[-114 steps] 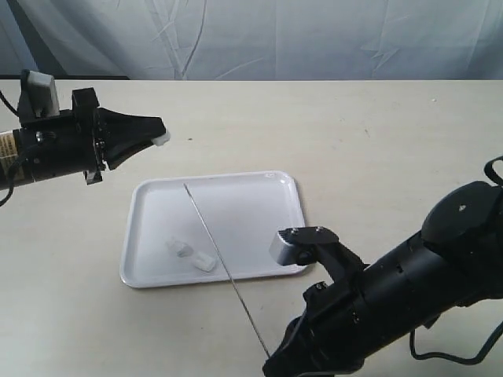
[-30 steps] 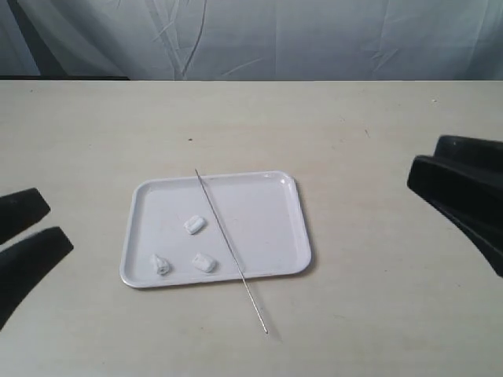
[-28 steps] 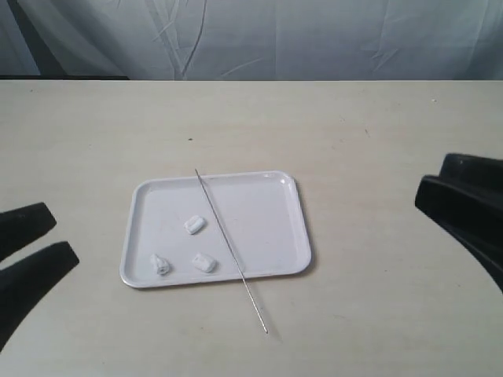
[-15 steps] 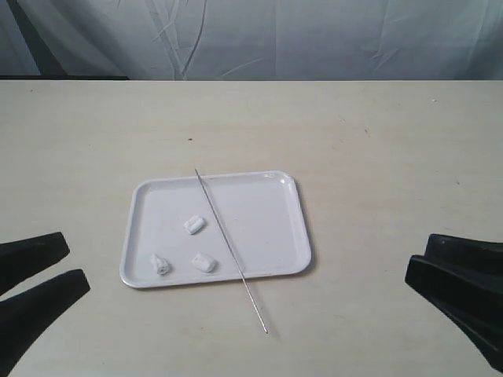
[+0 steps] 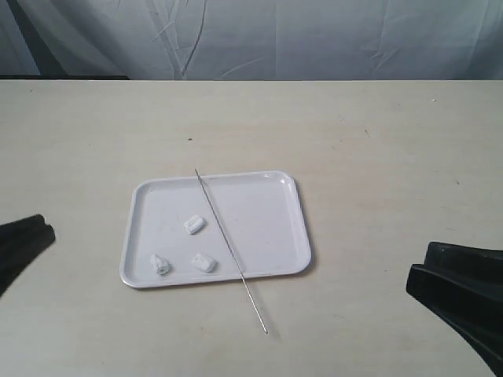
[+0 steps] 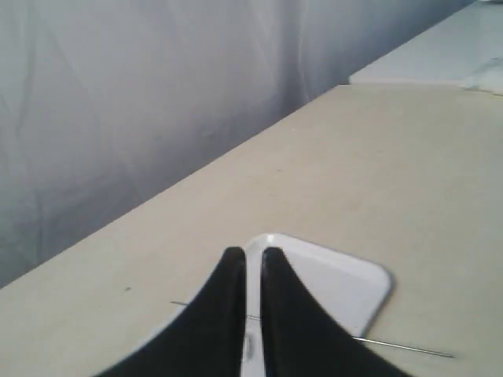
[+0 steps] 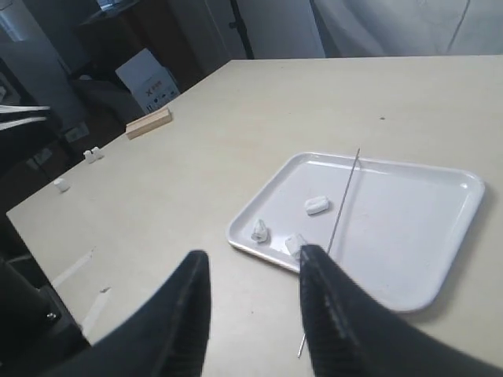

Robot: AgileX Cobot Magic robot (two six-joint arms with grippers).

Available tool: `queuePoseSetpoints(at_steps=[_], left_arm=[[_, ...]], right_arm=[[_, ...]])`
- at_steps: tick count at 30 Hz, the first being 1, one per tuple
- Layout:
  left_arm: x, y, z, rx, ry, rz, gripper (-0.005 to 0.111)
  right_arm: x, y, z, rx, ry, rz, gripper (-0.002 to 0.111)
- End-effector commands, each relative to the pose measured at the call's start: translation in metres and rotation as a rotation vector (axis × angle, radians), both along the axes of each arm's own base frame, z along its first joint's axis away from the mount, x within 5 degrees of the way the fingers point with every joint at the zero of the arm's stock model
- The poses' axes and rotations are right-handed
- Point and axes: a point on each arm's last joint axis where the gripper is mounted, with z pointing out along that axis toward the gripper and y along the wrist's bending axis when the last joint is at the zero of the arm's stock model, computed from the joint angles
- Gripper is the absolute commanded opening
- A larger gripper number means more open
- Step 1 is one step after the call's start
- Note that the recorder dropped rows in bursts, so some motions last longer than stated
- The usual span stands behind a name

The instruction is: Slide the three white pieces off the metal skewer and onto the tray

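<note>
The white tray (image 5: pixel 263 206) lies on the beige table. Three white pieces (image 5: pixel 195 225) (image 5: pixel 160 265) (image 5: pixel 204 262) rest loose on its left half. The metal skewer (image 5: pixel 228 247) lies bare, slanting across the tray, its near end on the table. My left gripper (image 5: pixel 23 239) is at the left edge, away from the tray; in the left wrist view its jaws (image 6: pixel 253 255) stand almost together, empty. My right gripper (image 5: pixel 418 263) is at the lower right, open and empty (image 7: pixel 255 259), with the tray (image 7: pixel 424 228) and skewer (image 7: pixel 344 196) beyond it.
A pale curtain hangs behind the table's far edge. In the right wrist view a wooden block (image 7: pixel 148 122) and small white bits (image 7: pixel 94 154) lie near the table's edge, with a cardboard box (image 7: pixel 149 75) on the floor beyond.
The left jaws have come together and that gripper has drawn back toward the left edge. The right gripper rose at the lower right, opening. Pieces, skewer and tray have not moved in the last second.
</note>
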Motion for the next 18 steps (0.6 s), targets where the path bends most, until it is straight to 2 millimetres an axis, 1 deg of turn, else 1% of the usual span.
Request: queuePoseSetpoints(at_steps=[1, 2, 3, 4, 6, 7, 9, 11, 14, 16, 18], left_arm=[[0.012, 0.017, -0.004, -0.057, -0.024, 0.232, 0.0], [0.016, 0.025, -0.006, -0.164, -0.025, 0.317, 0.0], [0.019, 0.031, -0.008, -0.251, -0.026, 0.384, 0.0], [0.02, 0.035, -0.008, -0.265, -0.039, 0.422, 0.0], [0.02, 0.04, -0.004, -0.294, -0.076, 0.457, 0.0], [0.02, 0.042, -0.002, -0.368, -0.071, 0.46, 0.0], [0.021, 0.047, 0.0, -0.432, -0.057, 0.505, 0.0], [0.021, 0.051, -0.002, -0.419, -0.047, 0.553, 0.0], [0.022, 0.055, -0.005, -0.397, -0.038, 0.605, 0.0], [0.023, 0.058, -0.01, -0.37, -0.038, 0.641, 0.0], [0.023, 0.058, -0.018, -0.326, -0.054, 0.644, 0.0]], right_arm=[[0.003, -0.01, 0.004, 0.011, -0.073, -0.114, 0.036], [0.01, -0.019, 0.006, 0.013, -0.109, -0.259, 0.036], [0.013, -0.026, 0.006, 0.026, -0.094, -0.37, 0.036], [0.013, -0.031, 0.005, 0.015, -0.082, -0.442, 0.036], [0.015, -0.039, 0.001, -0.07, -0.102, -0.551, 0.036], [0.016, -0.043, 0.0, -0.12, -0.124, -0.592, 0.036], [0.018, -0.049, -0.001, -0.234, -0.181, -0.639, 0.036], [0.018, -0.051, -0.002, -0.317, -0.218, -0.646, 0.036], [0.014, -0.053, -0.003, -0.353, -0.27, -0.658, 0.036], [0.011, -0.056, -0.012, -0.35, -0.292, -0.689, 0.036], [0.009, -0.058, -0.025, -0.308, -0.27, -0.733, 0.036]])
